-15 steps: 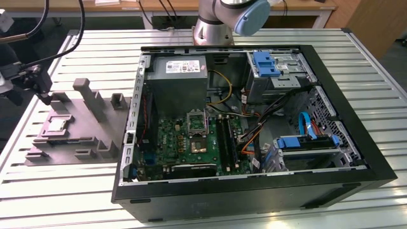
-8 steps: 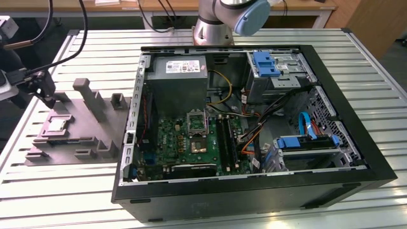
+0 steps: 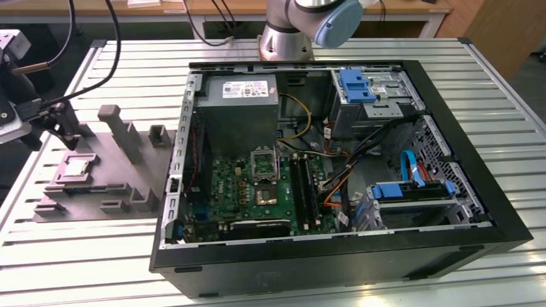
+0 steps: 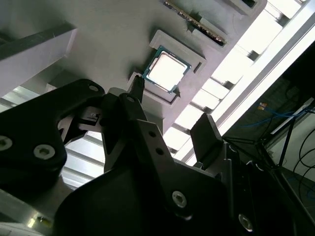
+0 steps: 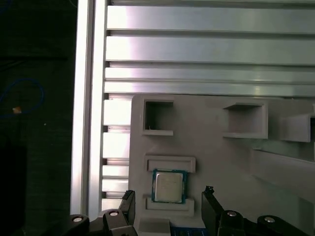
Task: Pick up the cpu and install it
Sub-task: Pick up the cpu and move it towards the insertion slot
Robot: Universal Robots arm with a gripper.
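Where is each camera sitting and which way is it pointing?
Exterior view: off the arm, high, looking down on the computer case and grey tray; arm's base shows.
First wrist view: on the wrist, straight down on the cpu between open jaws.
Second wrist view: on the wrist, slanting past the jaws at the cpu.
All share cpu and tray.

Glare on table slats (image 5: 211,49) (dimmer inside the computer case (image 3: 341,259))

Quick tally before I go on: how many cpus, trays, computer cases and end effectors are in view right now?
cpu: 1
grey tray: 1
open computer case: 1
end effector: 1
Total: 4
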